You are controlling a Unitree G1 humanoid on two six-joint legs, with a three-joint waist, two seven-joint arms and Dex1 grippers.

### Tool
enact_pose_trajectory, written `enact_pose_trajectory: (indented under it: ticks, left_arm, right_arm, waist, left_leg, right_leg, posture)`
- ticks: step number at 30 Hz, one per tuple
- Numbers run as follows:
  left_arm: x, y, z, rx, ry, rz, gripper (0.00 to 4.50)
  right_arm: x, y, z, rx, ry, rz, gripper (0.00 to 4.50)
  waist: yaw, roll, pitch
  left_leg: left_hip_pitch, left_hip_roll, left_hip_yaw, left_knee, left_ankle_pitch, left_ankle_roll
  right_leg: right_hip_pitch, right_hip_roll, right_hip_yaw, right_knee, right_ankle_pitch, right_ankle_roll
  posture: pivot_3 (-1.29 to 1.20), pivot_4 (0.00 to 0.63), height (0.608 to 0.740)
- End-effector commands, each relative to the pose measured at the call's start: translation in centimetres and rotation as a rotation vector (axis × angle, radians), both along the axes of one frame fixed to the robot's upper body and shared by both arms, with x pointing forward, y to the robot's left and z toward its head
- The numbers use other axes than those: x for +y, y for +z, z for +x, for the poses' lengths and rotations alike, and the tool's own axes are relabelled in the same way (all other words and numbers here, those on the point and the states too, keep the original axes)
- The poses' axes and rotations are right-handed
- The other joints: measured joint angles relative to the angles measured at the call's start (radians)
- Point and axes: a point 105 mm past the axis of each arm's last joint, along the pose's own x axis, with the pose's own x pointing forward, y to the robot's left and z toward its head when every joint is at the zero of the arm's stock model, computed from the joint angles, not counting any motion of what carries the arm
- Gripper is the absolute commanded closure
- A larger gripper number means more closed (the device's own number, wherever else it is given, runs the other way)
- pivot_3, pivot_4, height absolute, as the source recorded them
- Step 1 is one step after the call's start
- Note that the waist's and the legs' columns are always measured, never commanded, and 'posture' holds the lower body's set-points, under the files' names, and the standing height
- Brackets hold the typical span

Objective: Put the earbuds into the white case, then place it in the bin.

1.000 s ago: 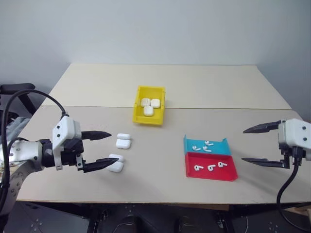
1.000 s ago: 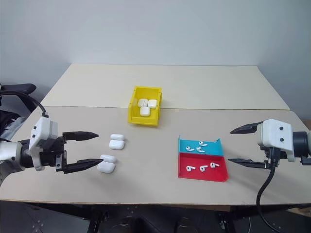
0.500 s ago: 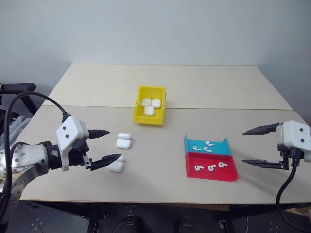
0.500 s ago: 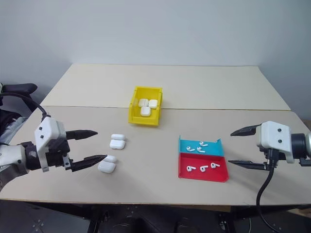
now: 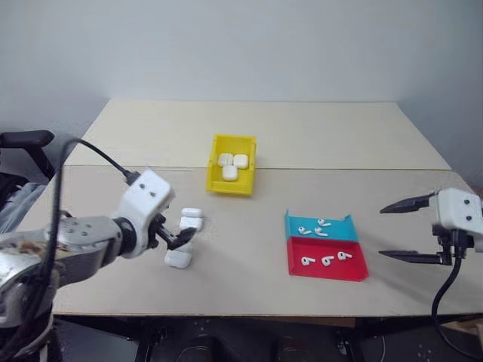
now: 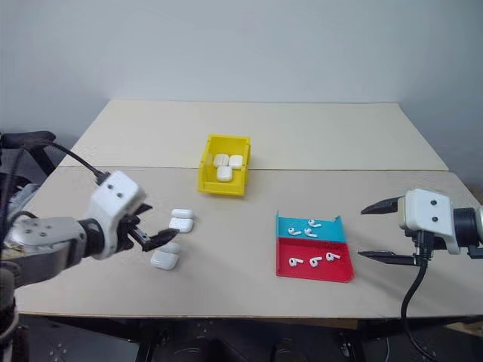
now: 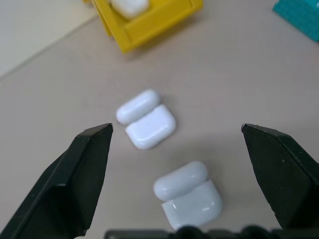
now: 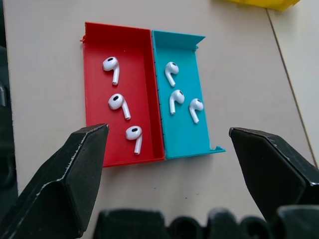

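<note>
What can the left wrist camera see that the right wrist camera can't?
Left wrist view alone: two open white cases, one nearer and one farther, lying between the left gripper's wide-open fingers.

Right wrist view alone: the red tray and its three earbuds, plus three more earbuds in the teal tray, ahead of the open right gripper.

Both: the beige table, a bit of the yellow bin, and a bit of teal tray.
</note>
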Motion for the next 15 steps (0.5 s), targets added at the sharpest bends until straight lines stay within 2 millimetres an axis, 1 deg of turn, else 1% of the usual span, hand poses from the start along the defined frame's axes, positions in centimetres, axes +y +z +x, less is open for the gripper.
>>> enact_pose_trajectory:
  ticks: [1, 4, 6, 10, 15]
  left_arm:
    - [0.6, -0.4, 0.3, 0.013, 0.079, 0.028, 0.0]
    - [0.5, -0.7, -1.2, 0.114, 0.115, 0.017, 0.0]
    - [0.9, -1.6, -1.9, 0.182, 0.191, 0.035, 0.0]
    - [0.8, -2.4, -1.9, 0.192, 0.27, 0.024, 0.0]
    - [-0.2, -4.1, -2.0, 0.243, 0.301, -0.012, 0.0]
  right_arm:
    - [0.1, 0.5, 0.0, -0.018, -0.002, -0.026, 0.02]
    - [0.0, 0.6, 0.1, -0.014, -0.013, -0.025, 0.02]
    - [-0.1, 0.6, 0.1, -0.005, -0.018, -0.027, 0.02]
    - [-0.1, 0.6, 0.1, 0.002, -0.022, -0.031, 0.02]
    - [-0.2, 0.7, -0.1, 0.017, -0.035, -0.039, 0.02]
  waist:
    - [0.0, 0.0, 0.0]
    - [-0.004, -0.002, 0.001]
    - [-0.001, 0.0, 0.0]
    - [0.013, 0.001, 0.0]
    - [0.023, 0.001, 0.0]
  left_leg:
    - [0.0, 0.0, 0.0, 0.0, 0.0, 0.0]
    - [0.002, 0.001, 0.0, -0.001, 0.0, 0.0]
    - [0.002, 0.001, 0.0, -0.001, 0.0, 0.0]
    - [0.007, -0.002, 0.0, -0.001, -0.001, 0.002]
    - [0.007, -0.002, 0.001, -0.001, -0.001, 0.001]
  right_leg:
    - [0.0, 0.0, 0.0, 0.0, 0.0, 0.0]
    - [0.001, 0.0, 0.001, 0.0, 0.0, -0.001]
    - [0.001, -0.002, 0.003, 0.0, 0.0, -0.001]
    - [0.008, -0.004, 0.001, -0.002, 0.0, -0.001]
    - [0.007, -0.003, 0.0, -0.002, -0.001, -0.002]
  posture:
    - [0.0, 0.15, 0.74]
    - [0.0, 0.15, 0.74]
    - [0.0, 0.15, 0.74]
    - [0.0, 0.15, 0.74]
    - [0.0, 0.15, 0.74]
